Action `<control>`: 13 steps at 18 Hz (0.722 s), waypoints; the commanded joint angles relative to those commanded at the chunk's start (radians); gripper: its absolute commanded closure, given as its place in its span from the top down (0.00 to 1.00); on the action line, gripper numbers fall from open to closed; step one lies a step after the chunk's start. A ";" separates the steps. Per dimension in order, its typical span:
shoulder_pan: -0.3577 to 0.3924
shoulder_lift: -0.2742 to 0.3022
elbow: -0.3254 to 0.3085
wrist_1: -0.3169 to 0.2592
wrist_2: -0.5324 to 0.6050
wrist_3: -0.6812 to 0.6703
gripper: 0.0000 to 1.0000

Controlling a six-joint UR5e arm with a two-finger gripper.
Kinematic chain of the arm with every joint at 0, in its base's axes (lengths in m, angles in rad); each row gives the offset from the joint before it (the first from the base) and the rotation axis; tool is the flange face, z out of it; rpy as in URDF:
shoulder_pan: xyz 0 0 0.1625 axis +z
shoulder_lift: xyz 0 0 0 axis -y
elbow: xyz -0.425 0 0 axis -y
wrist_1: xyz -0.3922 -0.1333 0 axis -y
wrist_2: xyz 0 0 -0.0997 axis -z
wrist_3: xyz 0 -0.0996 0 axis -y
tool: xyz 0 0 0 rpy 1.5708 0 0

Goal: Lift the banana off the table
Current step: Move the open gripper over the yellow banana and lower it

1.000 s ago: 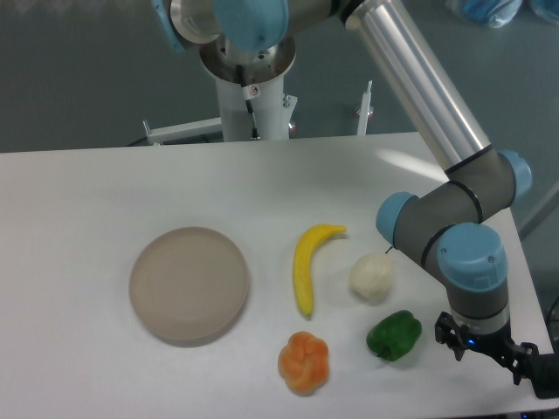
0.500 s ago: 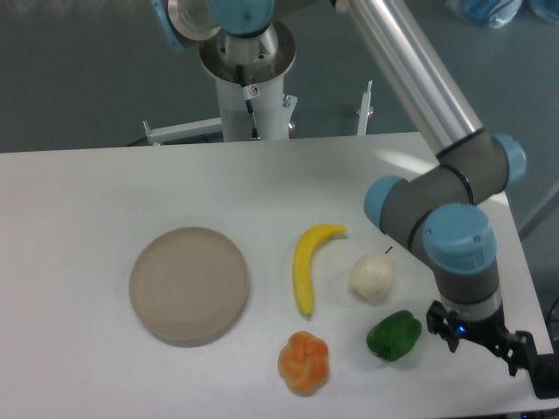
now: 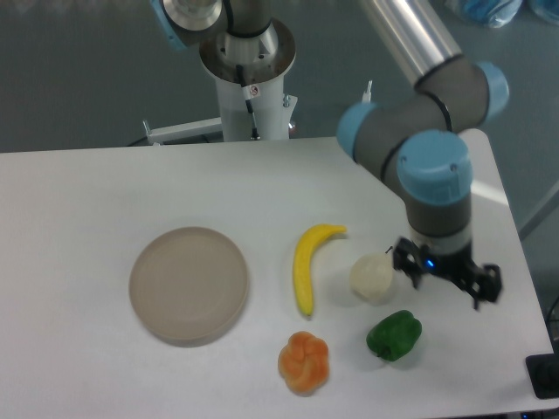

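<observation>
Banana (image 3: 307, 267) lies flat on the table (image 3: 105, 188), centre-right, stem end toward upper right, tip toward the front edge; nothing touching it. White fruit (image 3: 372, 278) sits just beside it to the right, orange fruit (image 3: 304, 362) near its lower tip, green pepper (image 3: 394, 335) further right. Gripper (image 3: 445, 278) hangs right of the white fruit, well off the banana; fingers look apart, holding nothing.

Step, I'd judge: approach, no grasp yet. Next move calls for shifting left over the banana's middle, lining the fingers across its width, then dropping w/o clipping the white fruit.

Only container: plate (image 3: 189, 284), left of the banana, apart from it, w/ nothing on it.
</observation>
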 joint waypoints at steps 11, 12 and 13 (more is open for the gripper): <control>-0.089 0.009 -0.233 0.202 -0.161 -0.198 1.00; -0.090 0.012 -0.261 0.234 -0.161 -0.197 1.00; -0.095 0.008 -0.282 0.260 -0.157 -0.195 1.00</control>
